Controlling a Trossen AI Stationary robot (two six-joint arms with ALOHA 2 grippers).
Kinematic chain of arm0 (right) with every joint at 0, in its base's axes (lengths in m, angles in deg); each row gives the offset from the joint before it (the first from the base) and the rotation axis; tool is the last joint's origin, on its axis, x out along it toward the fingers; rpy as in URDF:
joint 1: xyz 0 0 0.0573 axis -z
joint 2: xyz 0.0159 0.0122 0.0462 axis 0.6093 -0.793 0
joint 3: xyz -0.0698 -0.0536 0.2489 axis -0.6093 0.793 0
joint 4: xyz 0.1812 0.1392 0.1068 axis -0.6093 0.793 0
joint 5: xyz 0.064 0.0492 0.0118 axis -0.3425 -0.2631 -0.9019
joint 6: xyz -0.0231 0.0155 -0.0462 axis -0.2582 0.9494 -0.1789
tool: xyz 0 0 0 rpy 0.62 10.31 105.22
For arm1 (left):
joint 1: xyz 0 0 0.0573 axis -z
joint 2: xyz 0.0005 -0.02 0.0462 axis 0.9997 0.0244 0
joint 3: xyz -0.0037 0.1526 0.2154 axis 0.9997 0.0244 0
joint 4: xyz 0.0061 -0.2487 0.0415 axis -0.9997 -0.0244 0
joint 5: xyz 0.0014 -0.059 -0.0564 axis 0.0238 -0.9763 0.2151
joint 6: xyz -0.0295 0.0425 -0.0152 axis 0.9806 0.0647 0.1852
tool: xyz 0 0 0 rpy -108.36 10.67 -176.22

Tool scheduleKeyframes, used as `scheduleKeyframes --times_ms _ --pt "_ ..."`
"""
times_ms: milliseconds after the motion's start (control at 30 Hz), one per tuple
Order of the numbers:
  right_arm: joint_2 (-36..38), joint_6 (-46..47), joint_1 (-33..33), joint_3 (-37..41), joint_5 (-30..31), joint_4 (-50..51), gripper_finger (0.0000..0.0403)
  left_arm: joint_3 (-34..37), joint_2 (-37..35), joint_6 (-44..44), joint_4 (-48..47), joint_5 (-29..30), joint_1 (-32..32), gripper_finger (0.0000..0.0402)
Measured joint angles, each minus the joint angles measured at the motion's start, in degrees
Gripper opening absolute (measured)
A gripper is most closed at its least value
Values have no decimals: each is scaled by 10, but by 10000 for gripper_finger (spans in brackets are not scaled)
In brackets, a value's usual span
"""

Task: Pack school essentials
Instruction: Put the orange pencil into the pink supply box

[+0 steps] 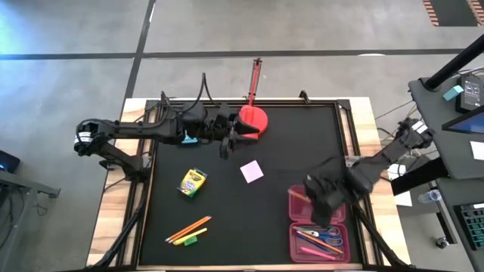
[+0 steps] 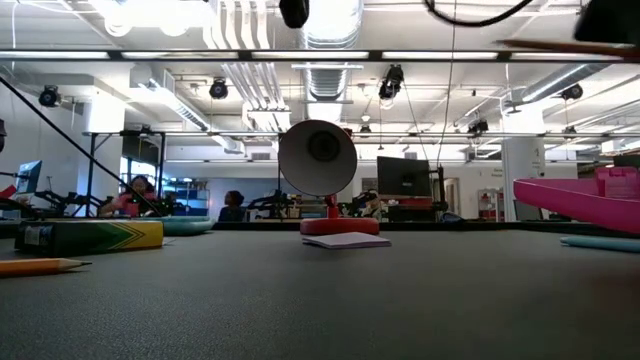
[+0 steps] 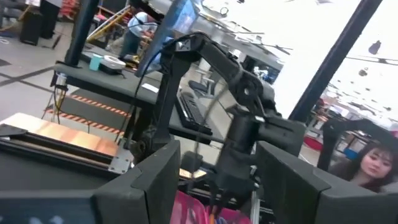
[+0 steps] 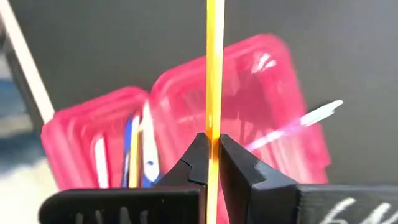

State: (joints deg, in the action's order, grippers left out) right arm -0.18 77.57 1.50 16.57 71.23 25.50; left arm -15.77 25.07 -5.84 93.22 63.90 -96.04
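Right gripper (image 4: 212, 163) above pink case (image 4: 261, 87), jaws clamped on orange pencil (image 4: 214, 68), left jaws apart

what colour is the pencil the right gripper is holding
Orange-yellow. The pencil pinched in the right gripper shows best in the right wrist view.

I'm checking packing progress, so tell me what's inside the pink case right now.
The pink case holds blue-handled scissors and a few pens in its near half. The other half is mostly hidden under the right gripper, whose fingers pinch an orange pencil above it.
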Motion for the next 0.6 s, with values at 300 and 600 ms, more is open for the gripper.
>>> scheduleKeyframes --times_ms 300,600 --pt "-59 73 -110 0 -20 -77 13 0 0 16 0 109 50 193" --pt "-134 101 -165 -1 -43 -94 13 0 5 24 2 115 89 193"
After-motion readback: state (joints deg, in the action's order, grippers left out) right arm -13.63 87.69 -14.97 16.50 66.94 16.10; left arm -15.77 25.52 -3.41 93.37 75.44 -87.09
